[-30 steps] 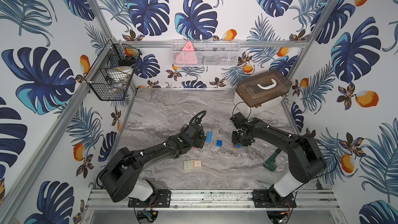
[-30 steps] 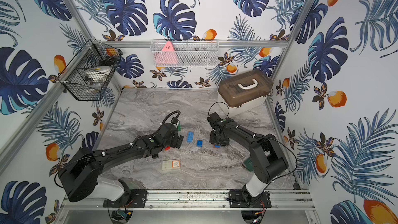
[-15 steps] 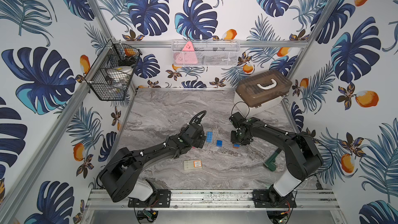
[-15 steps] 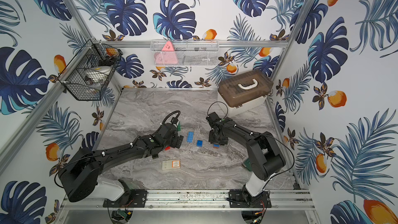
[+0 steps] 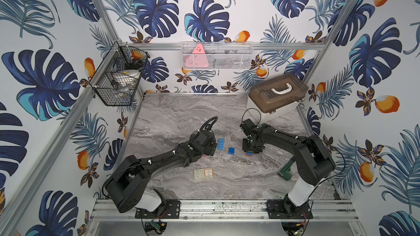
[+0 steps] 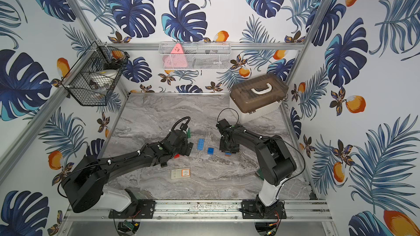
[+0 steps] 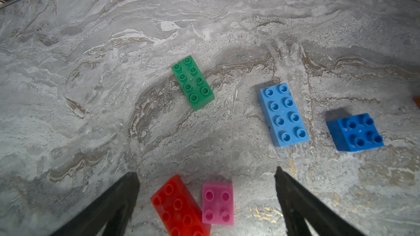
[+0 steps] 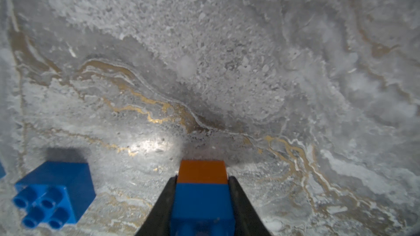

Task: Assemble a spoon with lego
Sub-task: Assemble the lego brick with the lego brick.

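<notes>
The right fingers (image 8: 162,203) pinch the orange-and-blue stem (image 8: 202,185), its long axis along them, mid-table (image 5: 181,114), the dark blue square brick (image 8: 54,191) near it toward the left fingers (image 7: 109,205), which are spread astride the red brick (image 7: 179,207) and pink brick (image 7: 218,203).

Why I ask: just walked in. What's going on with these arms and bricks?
Brick assembly is under way. The right arm's jaws are shut on a joined orange and blue plastic brick stack, low over the grey marble table. The left arm's jaws stand open above a long red brick and a small pink brick. A green brick, a long light blue brick and a square dark blue brick lie loose.
</notes>
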Controlling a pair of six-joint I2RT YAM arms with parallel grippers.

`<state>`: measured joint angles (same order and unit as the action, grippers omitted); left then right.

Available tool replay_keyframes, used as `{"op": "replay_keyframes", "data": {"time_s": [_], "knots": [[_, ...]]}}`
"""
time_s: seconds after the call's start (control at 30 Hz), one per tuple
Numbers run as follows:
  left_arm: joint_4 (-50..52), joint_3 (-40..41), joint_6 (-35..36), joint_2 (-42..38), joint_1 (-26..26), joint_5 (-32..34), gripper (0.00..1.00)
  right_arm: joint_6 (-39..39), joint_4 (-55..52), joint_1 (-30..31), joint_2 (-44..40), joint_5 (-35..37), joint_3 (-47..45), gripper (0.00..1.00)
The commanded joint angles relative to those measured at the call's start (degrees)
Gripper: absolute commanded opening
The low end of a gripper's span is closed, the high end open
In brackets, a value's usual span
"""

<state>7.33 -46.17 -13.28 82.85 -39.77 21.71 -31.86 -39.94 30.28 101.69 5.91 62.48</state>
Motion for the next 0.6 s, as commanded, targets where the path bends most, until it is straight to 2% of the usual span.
{"op": "replay_keyframes", "data": {"time_s": [0.0, 0.27, 0.57], "knots": [[0.06, -0.54, 0.97, -0.23, 0.04, 1.05, 0.99, 1.82, 0.57, 0.54, 1.96, -3.46, 1.54, 0.31], [0.46, -0.67, 1.32, -0.42, 0.02, 1.49, 0.99, 2.60, -0.89, 1.22, 3.56, -4.60, 5.04, 0.34], [0.67, -0.86, 1.32, -0.71, 0.02, 1.66, 0.99, 2.96, -2.57, 1.57, 2.09, -3.70, 6.69, 0.50]]}}
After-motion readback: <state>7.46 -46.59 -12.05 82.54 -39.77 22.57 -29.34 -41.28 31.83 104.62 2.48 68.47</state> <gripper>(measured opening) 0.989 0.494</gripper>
